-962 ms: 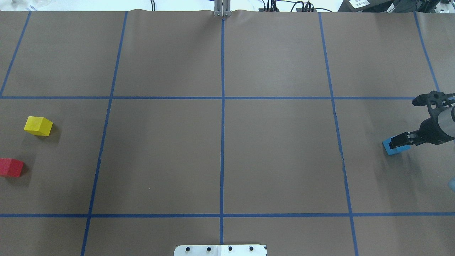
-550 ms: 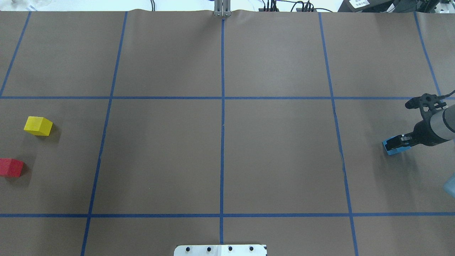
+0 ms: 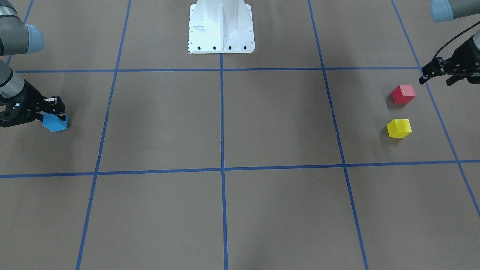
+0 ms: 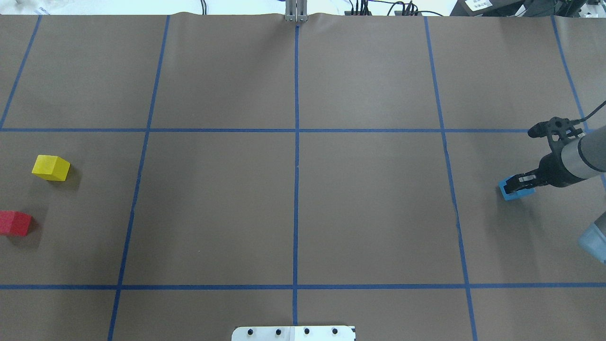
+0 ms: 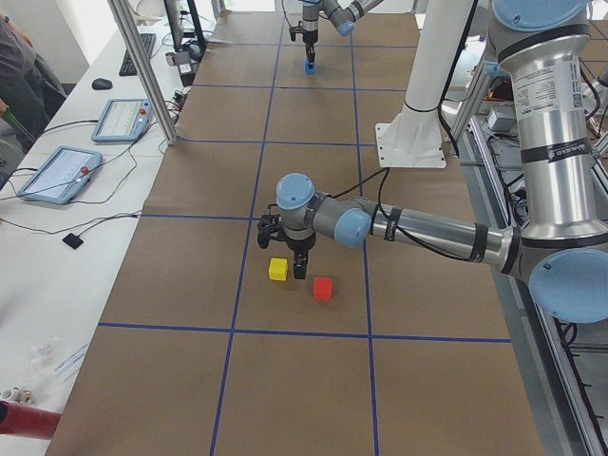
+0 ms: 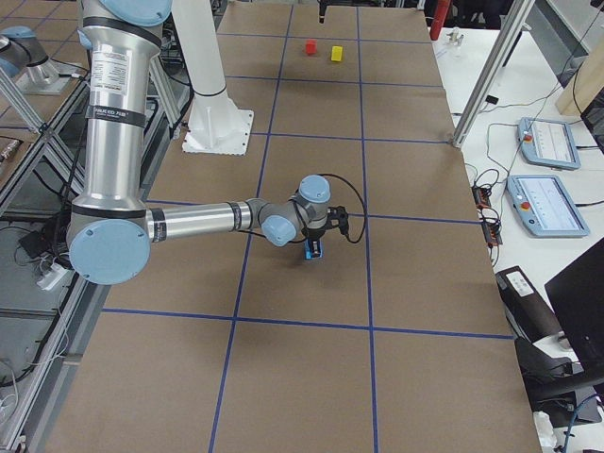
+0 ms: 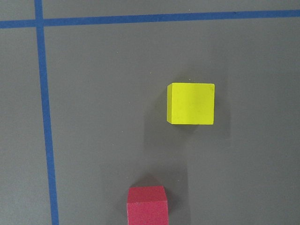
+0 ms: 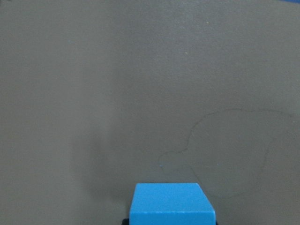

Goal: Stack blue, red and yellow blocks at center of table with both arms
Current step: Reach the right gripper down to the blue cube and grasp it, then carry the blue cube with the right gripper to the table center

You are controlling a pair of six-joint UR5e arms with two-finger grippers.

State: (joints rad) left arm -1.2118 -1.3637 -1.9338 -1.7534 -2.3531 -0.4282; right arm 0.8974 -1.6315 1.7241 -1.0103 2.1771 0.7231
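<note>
My right gripper point(image 4: 516, 183) is shut on the blue block point(image 4: 513, 192) at the table's right side, low over the brown paper. The block also shows in the front view point(image 3: 56, 123) and at the bottom of the right wrist view point(image 8: 171, 204). The yellow block point(image 4: 50, 167) and the red block point(image 4: 14, 223) sit side by side at the far left. My left gripper point(image 3: 435, 77) hovers above them, open and empty, out of the overhead view. Its wrist view looks down on the yellow block point(image 7: 191, 103) and the red block point(image 7: 147, 205).
Blue tape lines divide the brown paper into a grid, crossing near the middle point(image 4: 296, 130). The white robot base plate point(image 3: 221, 33) stands at the robot's edge of the table. Tablets and cables lie on a side table point(image 5: 57, 171).
My right gripper has closed in on the blue block and moved it leftward, toward the table's middle. The yellow and red blocks have not moved.
</note>
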